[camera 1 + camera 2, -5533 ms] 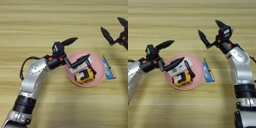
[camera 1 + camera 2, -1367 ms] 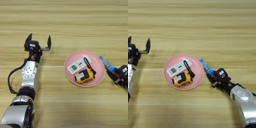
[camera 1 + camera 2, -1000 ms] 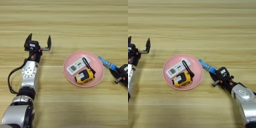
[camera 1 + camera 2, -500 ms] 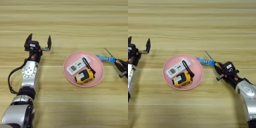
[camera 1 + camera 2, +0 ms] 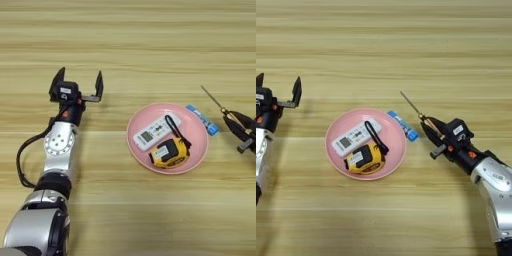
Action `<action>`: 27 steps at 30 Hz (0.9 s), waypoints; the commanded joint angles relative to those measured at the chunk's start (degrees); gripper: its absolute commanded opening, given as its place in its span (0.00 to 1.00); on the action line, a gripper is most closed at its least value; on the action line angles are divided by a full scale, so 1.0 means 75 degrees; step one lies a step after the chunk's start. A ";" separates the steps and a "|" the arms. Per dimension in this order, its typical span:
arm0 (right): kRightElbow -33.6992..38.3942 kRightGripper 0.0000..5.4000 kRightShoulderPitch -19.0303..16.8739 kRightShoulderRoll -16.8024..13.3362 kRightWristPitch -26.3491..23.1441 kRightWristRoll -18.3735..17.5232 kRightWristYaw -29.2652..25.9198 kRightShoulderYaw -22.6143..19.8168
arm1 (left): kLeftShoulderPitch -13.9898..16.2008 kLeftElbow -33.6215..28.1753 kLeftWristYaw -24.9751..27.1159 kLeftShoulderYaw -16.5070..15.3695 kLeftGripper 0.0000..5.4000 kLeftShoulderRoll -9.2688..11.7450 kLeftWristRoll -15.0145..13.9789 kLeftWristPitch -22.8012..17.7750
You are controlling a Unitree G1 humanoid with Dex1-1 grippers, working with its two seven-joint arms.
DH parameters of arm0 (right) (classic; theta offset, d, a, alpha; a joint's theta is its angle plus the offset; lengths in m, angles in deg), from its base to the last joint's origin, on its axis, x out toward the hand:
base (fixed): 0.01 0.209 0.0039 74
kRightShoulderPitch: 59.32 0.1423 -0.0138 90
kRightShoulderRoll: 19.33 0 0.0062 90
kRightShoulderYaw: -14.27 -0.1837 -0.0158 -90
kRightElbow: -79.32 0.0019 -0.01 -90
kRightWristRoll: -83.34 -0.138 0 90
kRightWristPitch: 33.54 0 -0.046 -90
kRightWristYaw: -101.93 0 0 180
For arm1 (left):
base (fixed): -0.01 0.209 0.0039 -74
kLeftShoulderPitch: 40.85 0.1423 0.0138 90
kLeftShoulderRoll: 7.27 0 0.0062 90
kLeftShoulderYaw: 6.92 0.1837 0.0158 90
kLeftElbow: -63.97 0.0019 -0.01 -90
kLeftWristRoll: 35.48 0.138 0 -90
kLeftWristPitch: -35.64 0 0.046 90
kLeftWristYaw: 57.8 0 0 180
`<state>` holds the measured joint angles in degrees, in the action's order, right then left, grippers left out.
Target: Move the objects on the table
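The yellow-and-black tape measure (image 5: 362, 158) is lying in the near part of the pink plate (image 5: 394, 153), with the white remote (image 5: 353, 137) lying just beyond it, screen up, and its black wrist strap (image 5: 376, 135) curling to the right; no writing on either can be read. To the right, the right gripper (image 5: 417, 112) is being kept clenched, fingers together, holding a thin screwdriver. The blue tube (image 5: 402, 125) is lying just beside the plate's far right rim; its label is illegible. Far left, the left gripper (image 5: 78, 83) is being held released, fingers spread, above the table (image 5: 150, 40).
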<state>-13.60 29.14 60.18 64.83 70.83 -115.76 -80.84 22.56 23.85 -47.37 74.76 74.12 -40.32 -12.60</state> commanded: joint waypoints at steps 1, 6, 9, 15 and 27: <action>0.0380 0.15 -0.0033 -0.0012 0.0041 -0.0141 -0.0102 -0.0010 | -0.0116 0.0083 0.0048 0.0019 1.00 -0.0017 -0.0003 0.0080; 0.0743 0.15 0.0021 0.0046 -0.0142 -0.0218 -0.0143 0.0130 | -0.0124 0.0097 0.0046 0.0023 1.00 -0.0018 0.0001 0.0095; 0.0903 0.15 0.0166 0.0109 -0.0375 -0.0239 -0.0173 0.0340 | -0.0134 0.0101 0.0054 0.0026 1.00 -0.0020 -0.0001 0.0093; 0.1044 0.15 0.0415 0.0211 -0.0801 -0.0141 -0.0187 0.0739 | -0.0139 0.0085 0.0036 0.0029 1.00 -0.0025 0.0006 0.0099; 0.0421 0.15 0.0779 0.0501 -0.1251 0.0486 0.0076 0.1395 | -0.0082 -0.0010 0.0026 0.0022 1.00 0.0002 0.0004 0.0082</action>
<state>-9.41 33.87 63.51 56.39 73.57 -115.69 -71.19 22.29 24.13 -47.39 74.81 74.08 -40.31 -12.41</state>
